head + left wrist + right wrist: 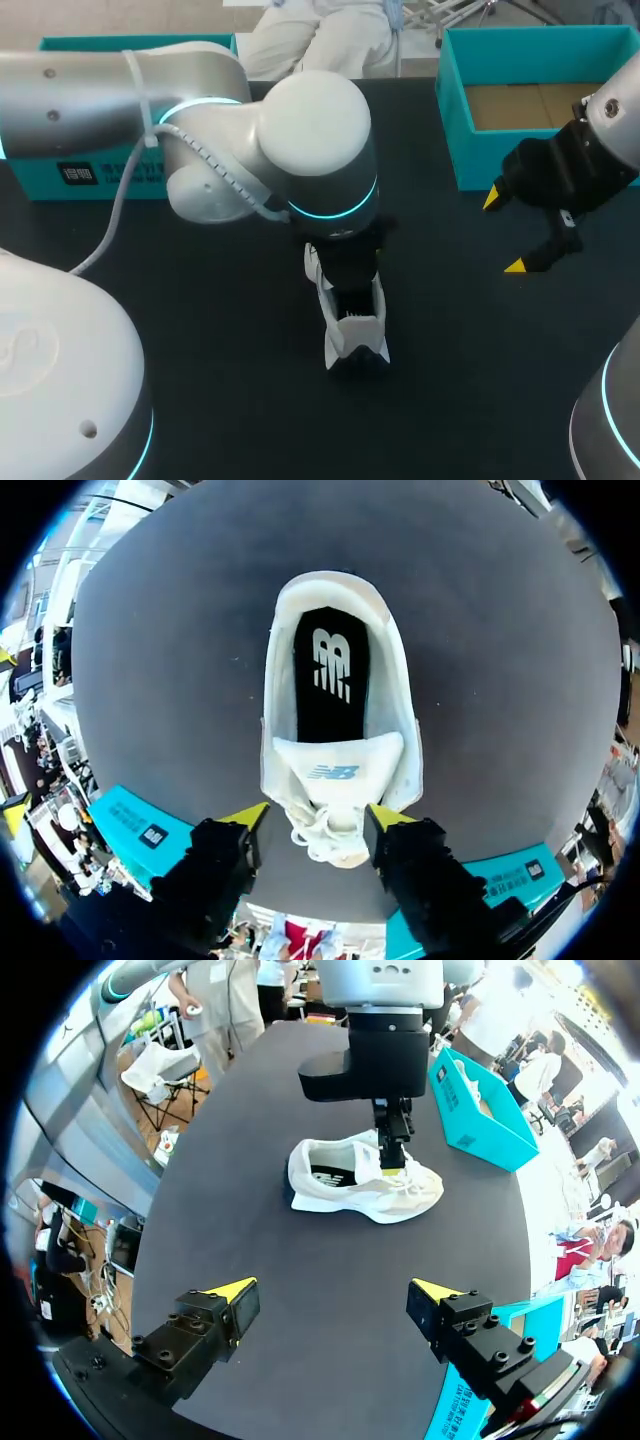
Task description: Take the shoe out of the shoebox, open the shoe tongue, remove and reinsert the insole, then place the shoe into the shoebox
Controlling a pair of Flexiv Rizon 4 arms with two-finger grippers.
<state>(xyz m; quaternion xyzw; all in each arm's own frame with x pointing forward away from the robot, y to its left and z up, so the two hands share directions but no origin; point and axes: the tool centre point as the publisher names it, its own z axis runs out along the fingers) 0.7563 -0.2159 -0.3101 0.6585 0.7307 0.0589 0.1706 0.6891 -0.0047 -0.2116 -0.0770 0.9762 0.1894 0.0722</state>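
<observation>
A white shoe (350, 330) with a black insole (330, 670) stands upright on the black table, outside the box. In the right wrist view the shoe (365, 1185) lies side-on. My left gripper (318, 820) hangs slightly tilted over its laced part. The yellow fingertips (250, 815) flank the laces just behind the raised tongue (335, 770), and I see no firm grip. In the head view the left wrist (340, 250) hides the fingers. My right gripper (504, 232) hovers open and empty to the right, well off the shoe.
The open teal shoebox (455, 120) sits at the table's back right, showing a brown cardboard floor. A second open teal box stands at the back left under my left arm. Bare black table surrounds the shoe.
</observation>
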